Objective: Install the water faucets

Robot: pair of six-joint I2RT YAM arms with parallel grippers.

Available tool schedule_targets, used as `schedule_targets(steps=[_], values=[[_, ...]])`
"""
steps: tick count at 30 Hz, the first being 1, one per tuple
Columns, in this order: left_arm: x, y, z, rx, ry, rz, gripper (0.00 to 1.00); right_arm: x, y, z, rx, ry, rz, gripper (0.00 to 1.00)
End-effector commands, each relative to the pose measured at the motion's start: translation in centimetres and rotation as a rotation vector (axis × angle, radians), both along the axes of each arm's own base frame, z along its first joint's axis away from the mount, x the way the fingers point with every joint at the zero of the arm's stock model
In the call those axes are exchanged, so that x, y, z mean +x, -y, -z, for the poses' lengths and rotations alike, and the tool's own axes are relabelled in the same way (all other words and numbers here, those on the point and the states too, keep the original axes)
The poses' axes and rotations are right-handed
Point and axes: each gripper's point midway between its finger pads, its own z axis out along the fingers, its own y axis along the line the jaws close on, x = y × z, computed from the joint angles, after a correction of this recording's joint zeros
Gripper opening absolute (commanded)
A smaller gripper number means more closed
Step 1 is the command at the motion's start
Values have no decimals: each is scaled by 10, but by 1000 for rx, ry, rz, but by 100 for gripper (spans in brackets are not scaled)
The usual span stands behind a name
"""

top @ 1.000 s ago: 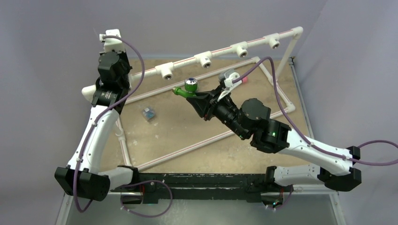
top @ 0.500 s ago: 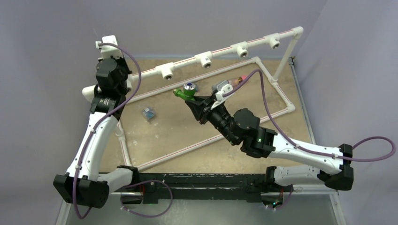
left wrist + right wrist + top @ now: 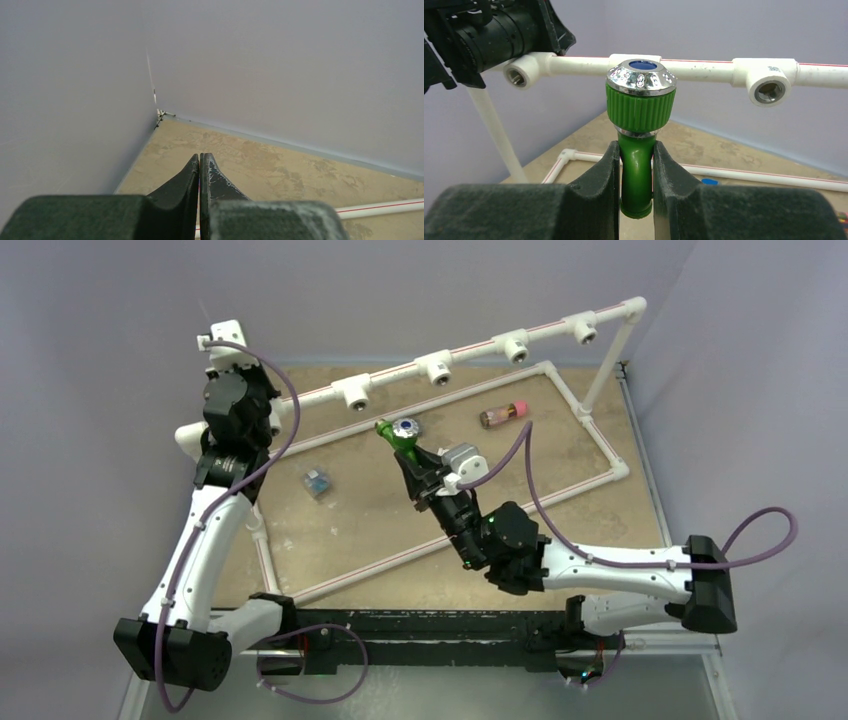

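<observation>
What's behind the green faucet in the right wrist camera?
A white pipe rail crosses behind the green faucet, with open tee sockets to each side. The faucet's knob hides the front of the middle tee, so its socket cannot be seen.

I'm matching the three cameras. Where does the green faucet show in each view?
Top external: green faucet centre, just below the raised tee rail.
Left wrist: not in it.
Right wrist: centre, upright, clamped in the right tool.
Shared landmark: the tee rail, behind it in the right wrist view.
</observation>
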Motion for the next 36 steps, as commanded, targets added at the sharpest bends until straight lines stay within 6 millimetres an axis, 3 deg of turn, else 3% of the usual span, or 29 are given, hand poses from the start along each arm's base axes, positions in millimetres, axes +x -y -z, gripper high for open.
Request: schedule_targets(steps=[1,10,19,36], values=[[0,3,88,14,-263,5,0,4,11,-24,74,82,108,0],[1,7,107,-29,-299,13,0,-1,-5,-20,-72,222,183,0],[-4,11,106,-45,-287,26,0,1,-19,-18,-190,330,235,0],[-3,21,110,-11,-287,28,0,4,-47,-24,-223,387,239,0]])
